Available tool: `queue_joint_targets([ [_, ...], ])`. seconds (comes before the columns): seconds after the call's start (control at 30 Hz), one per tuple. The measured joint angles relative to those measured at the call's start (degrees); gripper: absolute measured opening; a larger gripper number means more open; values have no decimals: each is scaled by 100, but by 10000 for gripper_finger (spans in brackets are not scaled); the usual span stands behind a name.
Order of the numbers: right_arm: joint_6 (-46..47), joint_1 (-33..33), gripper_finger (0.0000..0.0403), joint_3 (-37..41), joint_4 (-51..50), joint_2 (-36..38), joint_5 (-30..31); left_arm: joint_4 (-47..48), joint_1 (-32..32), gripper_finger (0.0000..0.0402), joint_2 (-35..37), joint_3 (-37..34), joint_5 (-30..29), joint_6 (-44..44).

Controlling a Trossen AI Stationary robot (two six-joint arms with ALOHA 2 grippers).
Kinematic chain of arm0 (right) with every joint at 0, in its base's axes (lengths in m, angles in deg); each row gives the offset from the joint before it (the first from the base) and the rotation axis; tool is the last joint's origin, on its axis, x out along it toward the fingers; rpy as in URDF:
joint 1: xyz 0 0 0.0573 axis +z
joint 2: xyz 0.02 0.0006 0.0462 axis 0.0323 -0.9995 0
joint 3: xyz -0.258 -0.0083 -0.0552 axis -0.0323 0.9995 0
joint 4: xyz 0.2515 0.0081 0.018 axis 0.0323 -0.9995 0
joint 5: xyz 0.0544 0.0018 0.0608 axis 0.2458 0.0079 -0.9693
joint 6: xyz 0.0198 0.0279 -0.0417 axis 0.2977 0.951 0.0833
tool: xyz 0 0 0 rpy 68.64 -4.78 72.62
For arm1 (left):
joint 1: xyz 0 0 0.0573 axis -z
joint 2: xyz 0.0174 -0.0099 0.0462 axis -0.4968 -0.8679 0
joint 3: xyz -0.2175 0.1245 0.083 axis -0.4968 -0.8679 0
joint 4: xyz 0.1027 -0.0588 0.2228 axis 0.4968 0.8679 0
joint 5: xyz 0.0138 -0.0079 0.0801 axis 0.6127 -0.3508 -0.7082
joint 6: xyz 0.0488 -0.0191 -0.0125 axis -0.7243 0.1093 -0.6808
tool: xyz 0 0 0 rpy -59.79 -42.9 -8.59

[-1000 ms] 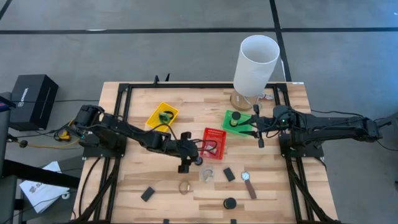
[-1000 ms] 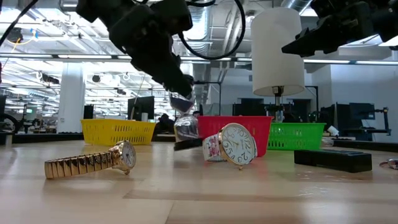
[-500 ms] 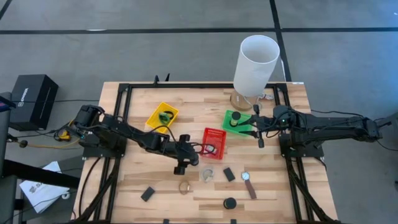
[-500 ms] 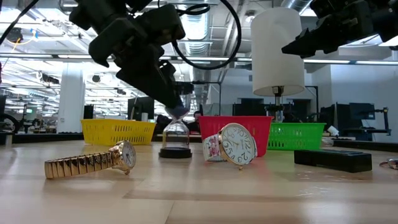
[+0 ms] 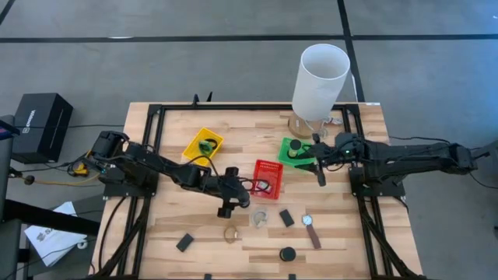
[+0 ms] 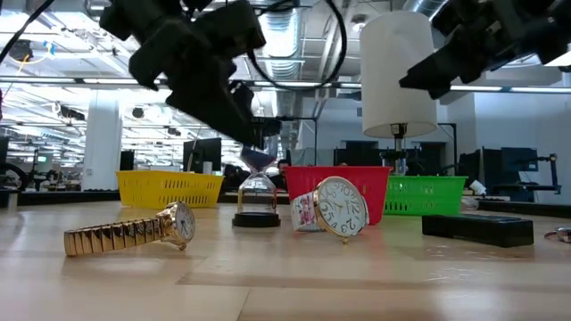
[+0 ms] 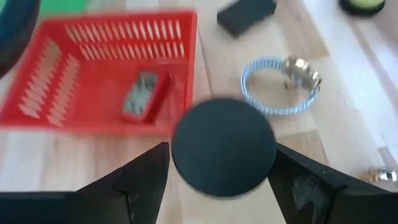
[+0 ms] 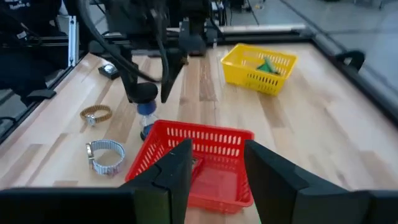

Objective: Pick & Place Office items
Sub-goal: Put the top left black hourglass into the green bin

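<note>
An hourglass (image 6: 256, 192) with black end caps stands upright on its base on the table, just near-left of the red basket (image 5: 267, 179). My left gripper (image 5: 226, 204) is over it, part open around its top cap. My right gripper (image 5: 320, 173) hangs open in the air beside the green basket (image 5: 298, 152), touching nothing. On the table's near half lie a gold watch (image 5: 231, 232), a pale-banded watch (image 5: 259, 218), two flat black rectangles (image 5: 286, 217) (image 5: 184, 242), a brown-strapped watch (image 5: 311, 230) and a black short cylinder (image 5: 288, 253). My left gripper has the hourglass's round black top cap (image 7: 224, 146) between its two fingers, one on each side of the cap's rim. The fingers (image 8: 132, 84) come from above, slanting down. The hourglass stands upright with its base (image 6: 256, 220) on the table.
The yellow basket (image 5: 202, 144) holds a green item, the red basket a small grey piece, the green basket a black cylinder. A tall white cylinder (image 5: 320, 78) stands at the far edge behind the green basket. Bare wood lies along the table's left and right sides.
The hourglass hung tilted in my left gripper a second ago; it now stands upright on its base on the table, the gripper still at its top. My right gripper has shifted a little toward the table's left.
</note>
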Motion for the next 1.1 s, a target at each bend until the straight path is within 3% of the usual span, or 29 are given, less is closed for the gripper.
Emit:
queue_joint_targets([
  [0.3,110,186,155,-154,1839,-1578,-5,150,17,257,1016,0,-21,-4],
  [0.57,-844,306,163,-768,2655,-2540,-5,192,1,247,2132,0,-65,-6],
  [0.87,-1155,611,159,-1613,2704,-3892,-3,186,0,226,2943,2,-172,-6],
  [1.1,-972,919,207,-2302,2419,-4692,-5,209,0,209,2910,2,-206,-279],
])
